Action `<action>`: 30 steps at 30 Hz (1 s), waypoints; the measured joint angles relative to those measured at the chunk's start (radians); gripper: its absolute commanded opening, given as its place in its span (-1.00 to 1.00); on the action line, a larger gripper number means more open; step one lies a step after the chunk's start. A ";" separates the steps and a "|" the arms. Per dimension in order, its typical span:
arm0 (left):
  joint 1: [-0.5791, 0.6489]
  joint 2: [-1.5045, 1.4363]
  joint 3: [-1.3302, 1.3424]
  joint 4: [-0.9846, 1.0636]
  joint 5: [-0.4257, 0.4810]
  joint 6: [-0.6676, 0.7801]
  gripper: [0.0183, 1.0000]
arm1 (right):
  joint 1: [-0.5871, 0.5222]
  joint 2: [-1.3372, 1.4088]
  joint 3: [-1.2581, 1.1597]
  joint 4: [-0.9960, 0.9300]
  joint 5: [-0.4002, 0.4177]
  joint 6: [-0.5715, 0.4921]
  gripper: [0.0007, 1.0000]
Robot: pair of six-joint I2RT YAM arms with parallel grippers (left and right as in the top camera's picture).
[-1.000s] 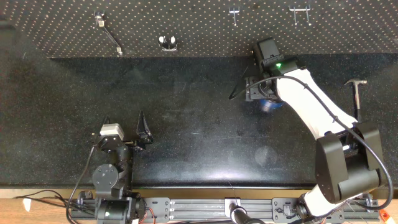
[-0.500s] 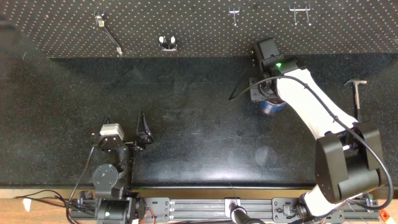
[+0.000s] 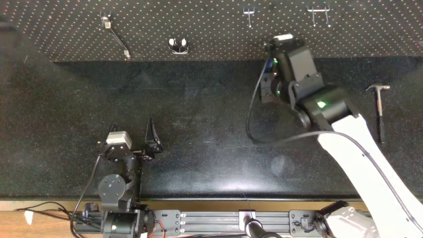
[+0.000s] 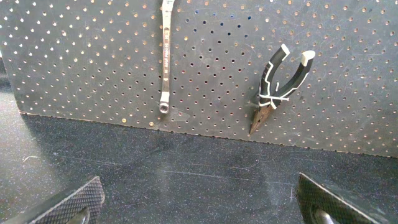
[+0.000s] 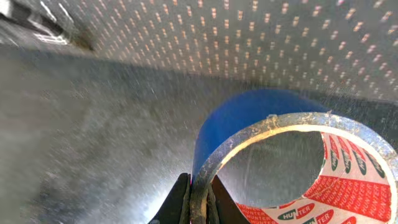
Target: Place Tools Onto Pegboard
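My right gripper [image 5: 198,200] is shut on the wall of a blue tape roll [image 5: 249,124], holding it in the air close to the black pegboard [image 5: 261,37]. From above, the right gripper [image 3: 272,71] hangs at the pegboard's lower edge, below an empty hook [image 3: 249,13]. A wrench [image 4: 165,56] and a pair of pliers [image 4: 277,84] hang on the pegboard [image 4: 81,56]. A hammer [image 3: 379,106] lies on the table at the far right. My left gripper [image 3: 153,137] rests low at the front left, open and holding nothing.
A second empty double hook [image 3: 319,13] sits at the pegboard's upper right. A black cable [image 3: 252,116] loops down from the right wrist. The black tabletop [image 3: 198,119] stretches between the two arms.
The right arm has lifted the blue tape roll off the table and carried it up toward the pegboard. The left arm has stayed still.
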State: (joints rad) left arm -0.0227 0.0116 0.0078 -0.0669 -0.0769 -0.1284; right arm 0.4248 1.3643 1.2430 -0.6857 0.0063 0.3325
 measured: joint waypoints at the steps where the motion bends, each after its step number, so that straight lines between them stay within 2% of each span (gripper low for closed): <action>1: 0.000 0.000 0.000 0.000 0.000 0.000 0.99 | 0.001 -0.016 0.000 0.021 0.000 0.005 -0.85; 4: 0.000 0.000 0.000 0.000 0.000 0.000 0.99 | 0.015 -0.028 0.000 0.142 0.006 0.010 -0.85; 7: 0.000 0.000 0.000 0.000 0.000 0.000 0.99 | 0.061 -0.028 0.000 0.248 0.064 0.014 -0.85; 14: 0.000 0.000 0.000 0.000 0.000 0.000 0.99 | 0.166 0.008 0.000 0.396 0.330 0.017 -0.85; 16: 0.000 0.000 0.000 0.000 0.000 0.000 0.99 | 0.174 0.036 0.000 0.428 0.377 0.019 -0.85; 19: 0.000 0.000 0.000 0.000 0.000 0.000 0.99 | 0.188 0.092 0.000 0.482 0.415 0.020 -0.85; 30: 0.000 0.000 0.000 0.000 0.000 0.000 0.99 | 0.213 0.190 0.000 0.623 0.472 -0.022 -0.85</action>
State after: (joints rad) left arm -0.0227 0.0116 0.0078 -0.0669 -0.0769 -0.1284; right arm 0.6380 1.5547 1.2430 -0.0628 0.4778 0.3103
